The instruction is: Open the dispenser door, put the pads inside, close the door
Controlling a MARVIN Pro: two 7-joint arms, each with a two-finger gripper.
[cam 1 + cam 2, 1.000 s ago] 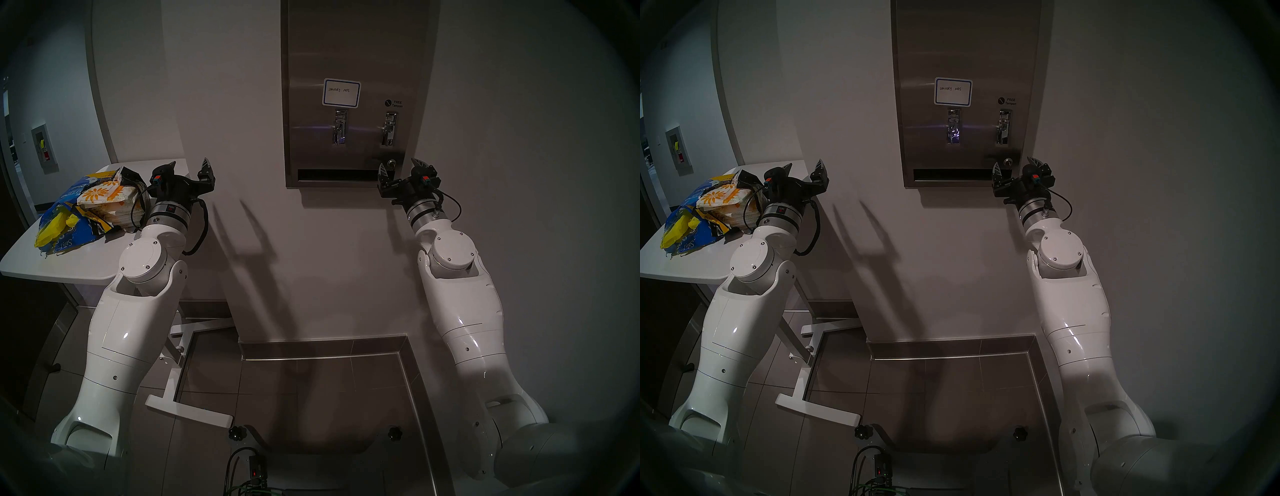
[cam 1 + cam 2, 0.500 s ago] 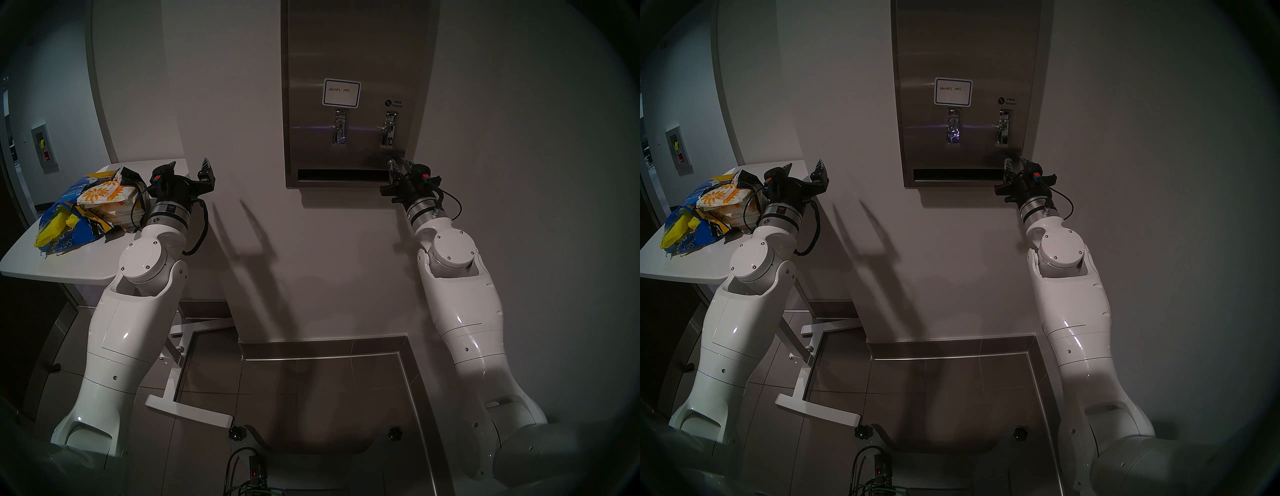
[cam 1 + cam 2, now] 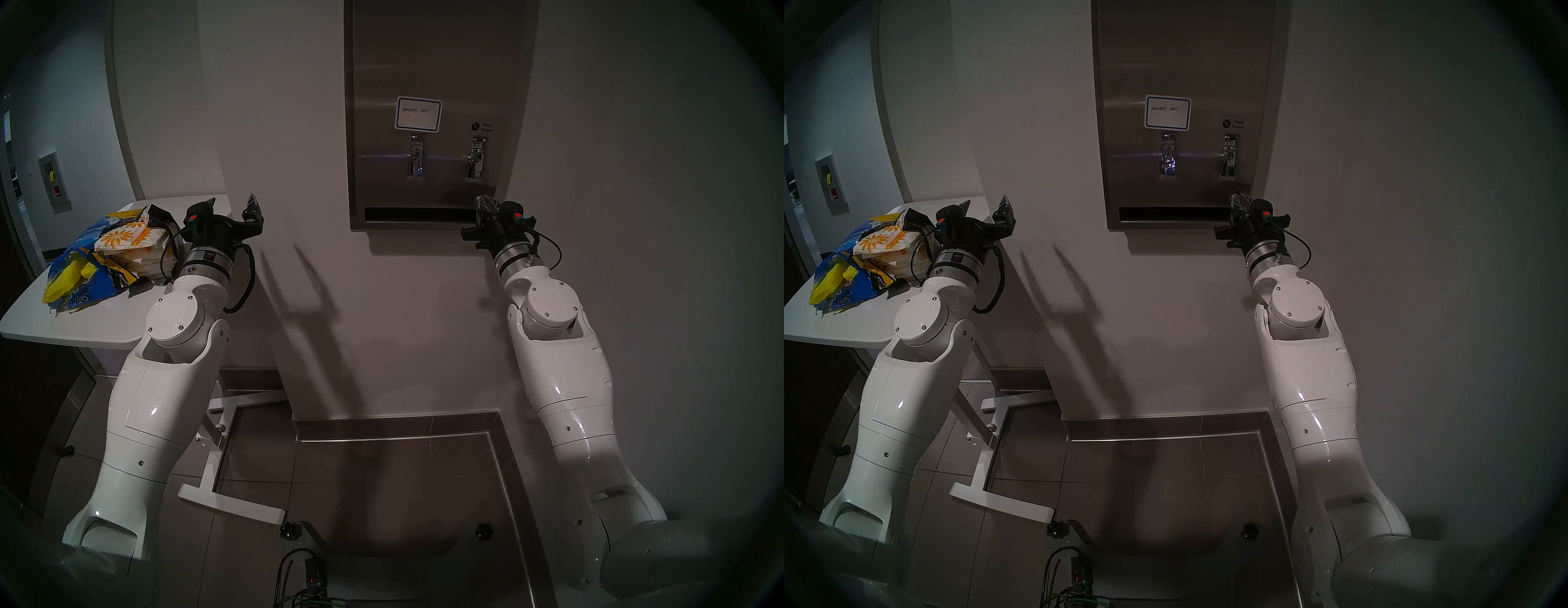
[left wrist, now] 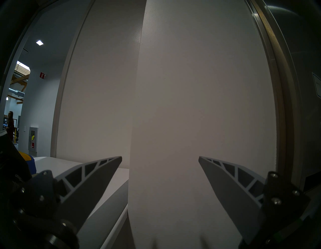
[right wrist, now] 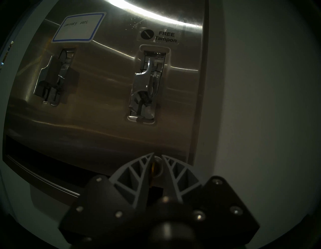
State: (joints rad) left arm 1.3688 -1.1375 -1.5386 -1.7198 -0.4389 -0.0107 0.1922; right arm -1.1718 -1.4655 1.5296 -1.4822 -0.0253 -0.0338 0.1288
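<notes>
the dispenser door (image 3: pixel 428 85) is shut flat on the dispenser (image 3: pixel 348 127), which hangs on the wall ahead of me, so nothing goes inside until that panel swings out. the only thing to pull on at its lower right corner is the round lock (image 5: pixel 157 166) – that, i judge, is why my right gripper (image 5: pixel 157 162) is up there, pointing at the door just above the right end of the bottom slot (image 3: pixel 418 214). its fingers (image 5: pixel 139 167) have closed to a narrow gap with the lock between them; they sit at either side of it (whether the pads truly pinch it i cannot tell, the gap is dark and something amber shows in there). my left gripper (image 4: pixel 159 173) is spread wide and holds nothing, facing bare wall (image 4: pixel 191 104) – parked near the supply. the pads (image 3: pixel 127 242), white with orange flowers, lie stacked on the white table (image 3: pixel 85 327) to my left, partly in the torn blue-and-yellow bag (image 3: pixel 72 280), just beside my left wrist, ready once the door is open.
</notes>
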